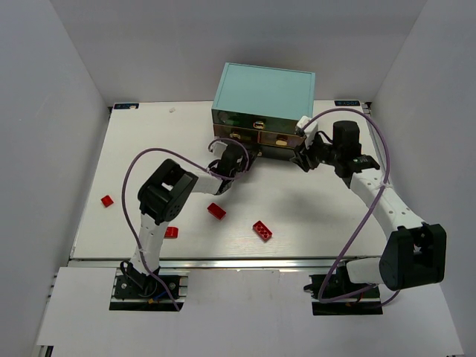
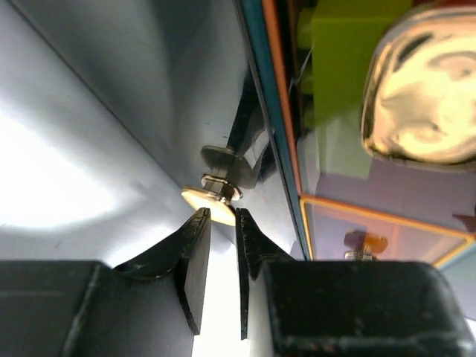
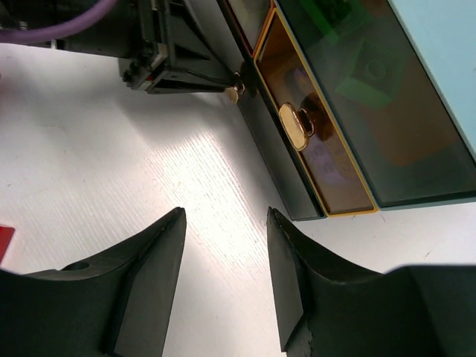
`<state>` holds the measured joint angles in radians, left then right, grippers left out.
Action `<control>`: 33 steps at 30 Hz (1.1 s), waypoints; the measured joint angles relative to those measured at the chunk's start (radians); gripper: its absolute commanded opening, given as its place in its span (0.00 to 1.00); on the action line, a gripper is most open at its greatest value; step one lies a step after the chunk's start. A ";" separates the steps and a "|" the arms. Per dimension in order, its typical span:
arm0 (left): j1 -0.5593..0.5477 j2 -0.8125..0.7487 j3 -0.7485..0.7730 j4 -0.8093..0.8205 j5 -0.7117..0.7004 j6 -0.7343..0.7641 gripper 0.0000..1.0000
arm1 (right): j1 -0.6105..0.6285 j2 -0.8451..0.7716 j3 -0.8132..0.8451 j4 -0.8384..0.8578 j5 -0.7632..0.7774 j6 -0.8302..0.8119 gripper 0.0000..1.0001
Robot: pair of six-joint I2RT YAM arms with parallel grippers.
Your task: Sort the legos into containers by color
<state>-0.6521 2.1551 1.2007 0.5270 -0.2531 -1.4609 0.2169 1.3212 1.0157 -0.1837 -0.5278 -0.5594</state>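
The cabinet (image 1: pixel 264 93) has a light teal top and see-through drawers with cream knobs. My left gripper (image 1: pixel 245 158) is at its bottom drawer, and its narrow jaws (image 2: pixel 222 216) are nearly shut just short of that drawer's small knob (image 2: pixel 210 199). It also shows in the right wrist view (image 3: pixel 223 82). My right gripper (image 1: pixel 305 160) is open and empty (image 3: pixel 225 216) above the table by the cabinet's right front corner. Red legos (image 1: pixel 216 211), (image 1: pixel 262 230), (image 1: pixel 171 232), (image 1: pixel 107 201) lie on the table. A yellow-green lego (image 2: pixel 349 52) and a dark green lego (image 3: pixel 364 71) show inside drawers.
The orange-rimmed drawer (image 3: pixel 349 204) and its oval knob (image 3: pixel 294 126) are just ahead of my right fingers. White walls enclose the table (image 1: pixel 149 149) on three sides. A purple cable loops over each arm.
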 measured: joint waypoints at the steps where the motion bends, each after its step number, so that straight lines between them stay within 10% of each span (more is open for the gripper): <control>1: 0.000 -0.011 -0.016 0.001 -0.002 -0.001 0.29 | 0.000 0.000 0.000 0.000 0.000 0.000 0.54; 12: 0.000 -0.111 -0.207 -0.060 -0.023 0.001 0.31 | -0.001 -0.005 -0.017 0.000 -0.010 0.000 0.54; 20: 0.006 -0.158 -0.256 -0.023 -0.002 0.035 0.66 | 0.002 -0.004 -0.032 -0.069 -0.108 -0.152 0.72; 33: 0.009 -0.007 -0.171 0.188 0.000 -0.018 0.64 | 0.012 -0.006 -0.117 -0.079 -0.137 -0.239 0.72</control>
<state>-0.6434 2.1479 1.0298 0.7155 -0.2527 -1.4792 0.2291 1.3148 0.8989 -0.2626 -0.6651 -0.7982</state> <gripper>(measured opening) 0.650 0.714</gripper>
